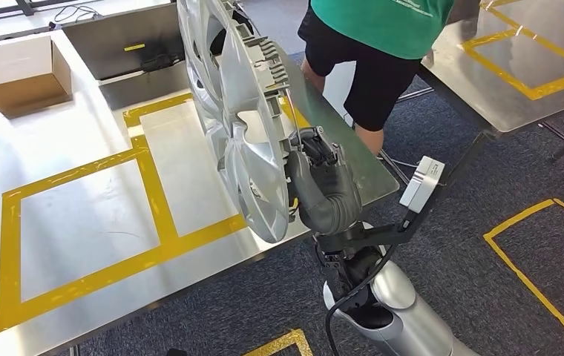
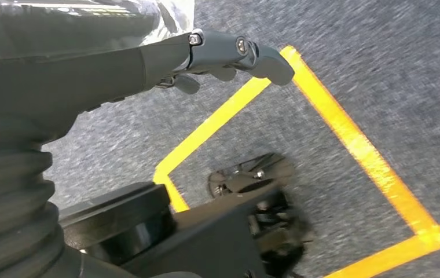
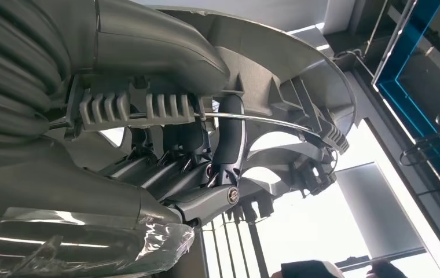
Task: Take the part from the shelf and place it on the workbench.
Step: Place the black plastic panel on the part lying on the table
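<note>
Stood steel workbench (image 1: 79, 148) wide across the head view, marked with yellow tape rectangles (image 1: 145, 159). Beyond it, a second steel table (image 1: 553, 89) at the far right, also taped in yellow, and grey carpet (image 1: 487, 297) between them with more yellow tape squares (image 1: 531, 259).

Held upright above the workbench's near right edge: the silver wheel cover (image 1: 227, 111), a large round part with swept spokes and ribbed clips along its back rim, tilted on edge, not resting on the steel. Gripped at its lower back rim by the right hand (image 1: 316, 159), dark fingers (image 3: 229, 139) hooked through the cover's openings around a thin wire ring (image 3: 252, 117) in the right wrist view, thumb pressed against the outer side. Closed firmly on the part, plainly.

Hung low over the carpet, the left hand (image 2: 229, 55), seen from its wrist camera: fingers held open, nearly straight, nothing in them, a yellow tape outline (image 2: 345, 145) on the floor beneath.

Stood past the workbench's far right corner a person (image 1: 375, 44) in a green shirt and dark shorts, close behind the cover.

Sat on the workbench's far left corner a brown cardboard box (image 1: 23, 74), well apart from the part. Smaller yet: a white block (image 1: 421, 182) mounted on the right arm's bracket.
</note>
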### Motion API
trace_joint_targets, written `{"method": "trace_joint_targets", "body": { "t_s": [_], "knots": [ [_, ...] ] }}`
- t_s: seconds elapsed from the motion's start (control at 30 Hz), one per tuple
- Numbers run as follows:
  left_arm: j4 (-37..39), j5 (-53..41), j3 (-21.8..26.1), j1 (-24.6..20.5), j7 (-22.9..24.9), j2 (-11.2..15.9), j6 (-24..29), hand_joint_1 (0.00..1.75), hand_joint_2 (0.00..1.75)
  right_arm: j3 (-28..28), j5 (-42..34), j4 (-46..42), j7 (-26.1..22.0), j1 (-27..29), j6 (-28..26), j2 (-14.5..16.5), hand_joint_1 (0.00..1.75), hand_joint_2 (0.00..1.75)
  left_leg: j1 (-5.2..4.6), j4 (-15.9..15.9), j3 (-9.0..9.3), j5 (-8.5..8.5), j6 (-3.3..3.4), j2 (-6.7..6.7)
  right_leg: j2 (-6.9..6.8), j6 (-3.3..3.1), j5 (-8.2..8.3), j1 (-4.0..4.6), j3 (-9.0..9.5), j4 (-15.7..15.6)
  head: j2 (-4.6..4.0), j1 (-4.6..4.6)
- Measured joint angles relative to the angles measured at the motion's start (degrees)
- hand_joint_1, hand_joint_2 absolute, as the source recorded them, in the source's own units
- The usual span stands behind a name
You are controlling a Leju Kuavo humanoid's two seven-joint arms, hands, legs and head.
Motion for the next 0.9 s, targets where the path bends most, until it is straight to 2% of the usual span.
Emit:
{"method": "trace_joint_targets", "body": {
  "t_s": [0.03,0.07,0.17,0.23,0.33,0.5,0.7,0.9],
  "knots": [
    [0.0,0.0,0.0,0.0,0.0,0.0,0.0,0.0,1.75,0.0,0.0,0.0,0.0,-0.1,0.0,0.0,1.75,1.75,-0.08,-2.4,1.04,0.71,0.23,0.0,0.02,0.32,-0.34,0.02,0.2,0.2,0.0,-0.09],
    [0.0,0.0,0.0,0.0,0.0,0.0,0.0,0.0,1.75,0.0,0.0,0.0,0.0,-0.1,0.0,0.0,1.75,1.75,-0.2,-3.5,1.6,0.35,0.6,-0.02,0.03,0.59,-0.52,0.08,0.14,0.3,0.01,-0.16],
    [0.0,0.0,0.0,0.0,-0.1,0.0,0.0,0.0,1.75,0.0,0.0,0.1,0.1,-0.2,0.0,0.0,1.75,1.75,-0.22,-4.8,2.09,-0.65,1.81,-0.14,-0.02,1.34,-0.74,0.11,-0.17,0.5,0.01,-0.1],
    [0.0,0.0,0.0,-0.1,-0.3,0.0,0.1,0.0,1.75,0.0,0.0,0.1,0.1,-0.3,0.0,0.0,1.75,1.75,-0.07,-4.9,2.21,-0.72,2.06,-0.26,-0.01,1.36,-0.45,0.16,-0.17,0.6,0.0,0.08],
    [0.0,0.0,0.0,-0.1,-0.5,-0.1,0.2,0.0,1.75,0.1,0.3,0.1,0.4,-0.3,-0.3,0.0,1.75,1.75,-0.11,-4.9,2.23,-0.81,2.04,-0.35,0.02,0.97,0.12,0.25,-0.18,0.7,0.0,0.34],
    [0.0,-0.1,0.0,-0.1,-0.5,-0.1,0.5,0.0,1.75,0.2,2.0,0.3,1.6,-0.5,-1.0,0.0,1.75,1.75,-0.38,-4.9,2.22,-0.99,2.38,-0.36,-0.05,1.05,0.16,0.1,-0.13,0.5,0.0,0.48],
    [0.0,-0.3,0.0,-0.3,-0.3,0.0,0.5,0.0,1.75,1.2,9.7,1.0,6.0,-3.1,-3.9,-0.1,1.75,1.75,-0.7,-4.9,2.12,-0.93,2.59,-0.18,-0.06,2.08,-0.47,-0.17,0.26,-0.5,0.0,0.44],
    [0.0,-0.6,0.0,-0.9,-0.2,-0.1,-0.1,0.0,1.75,3.4,17.6,3.3,12.4,-8.3,-6.1,-0.3,1.75,1.75,-0.62,-4.9,2.23,-0.77,2.47,-0.16,-0.08,2.06,-0.47,-0.11,0.24,-0.3,0.0,0.44]
  ]
}}
